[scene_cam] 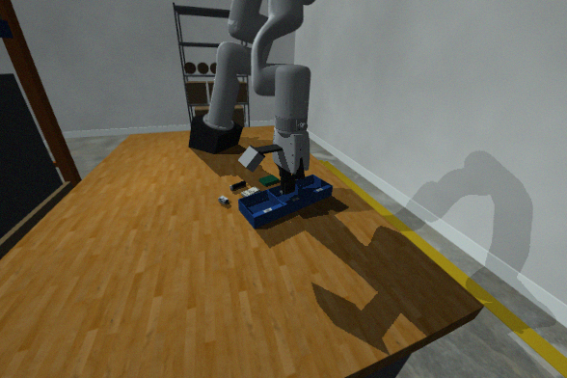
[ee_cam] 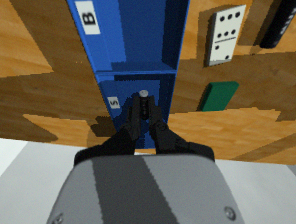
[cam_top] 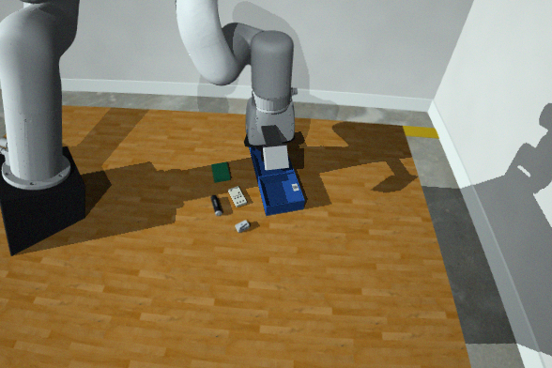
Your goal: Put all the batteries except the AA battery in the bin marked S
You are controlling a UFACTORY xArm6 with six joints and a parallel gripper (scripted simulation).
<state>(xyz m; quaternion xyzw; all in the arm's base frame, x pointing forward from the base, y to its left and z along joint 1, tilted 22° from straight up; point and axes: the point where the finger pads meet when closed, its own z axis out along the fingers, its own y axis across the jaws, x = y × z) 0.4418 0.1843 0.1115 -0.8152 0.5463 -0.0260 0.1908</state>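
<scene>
Top view: The wrist hides the gripper, which stands over the far end of the blue bin row. The near compartment, open to view, carries a small label. To the left of the bins, on the table, lie a green block, a domino, a dark cylindrical battery and a small grey item. The cylinder's long axis runs roughly toward and away from the camera. Which battery type each item is cannot be told from this view.

Exterior view: The gripper points straight down into the bin row, at about the middle of its length. The fingers reach to the level of the bin walls.

Wrist view: The fingers are pinched on a slim dark battery with a pale cap. Its long axis runs along the fingers, pointing down into the compartment. Directly below the battery is the compartment marked S. The compartment marked B lies beyond the divider, farther from the wrist. The battery tip sits inside the S compartment's outline, close to the divider side and between the two side walls.

Judgement: The load is aligned over the correct compartment, so opening the fingers here should drop the battery into S. The main risk is a bounce toward the divider.
</scene>
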